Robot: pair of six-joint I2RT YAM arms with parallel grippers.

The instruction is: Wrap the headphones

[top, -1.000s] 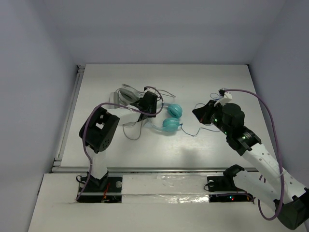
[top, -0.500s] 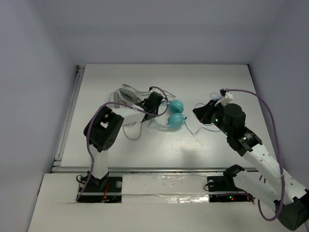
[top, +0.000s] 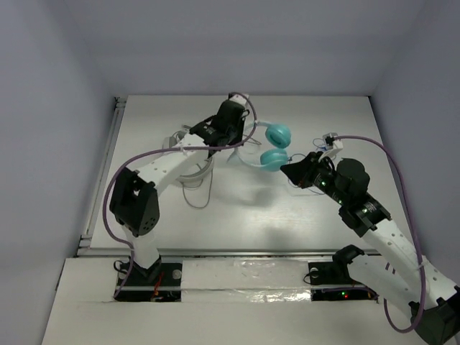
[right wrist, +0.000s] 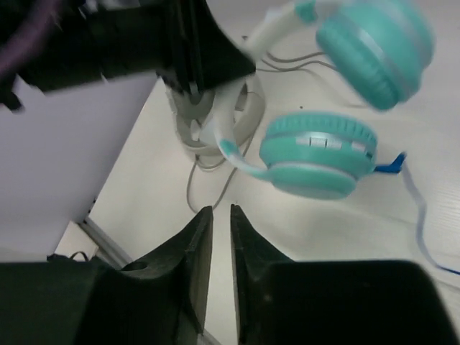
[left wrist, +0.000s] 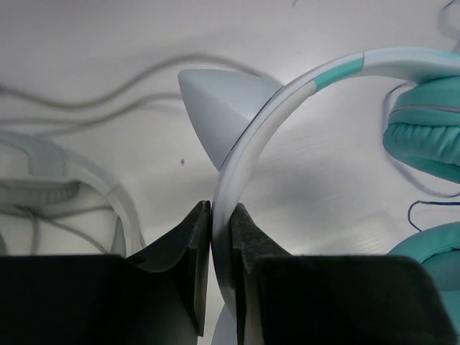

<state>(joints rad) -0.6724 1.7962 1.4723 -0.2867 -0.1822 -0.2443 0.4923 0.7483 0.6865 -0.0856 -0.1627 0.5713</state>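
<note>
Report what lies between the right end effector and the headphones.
Nothing solid: the right wrist view shows only bare table between the right end effector and the headphones; their blue cord runs off to one side.

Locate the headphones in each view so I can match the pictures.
Top external: headphones just above centre, between the arms.
Left wrist: headband arcs from bottom centre, cups at right edge.
Right wrist: both cups upper right.
Shared landmark: left hand clamped on the white headband.
</note>
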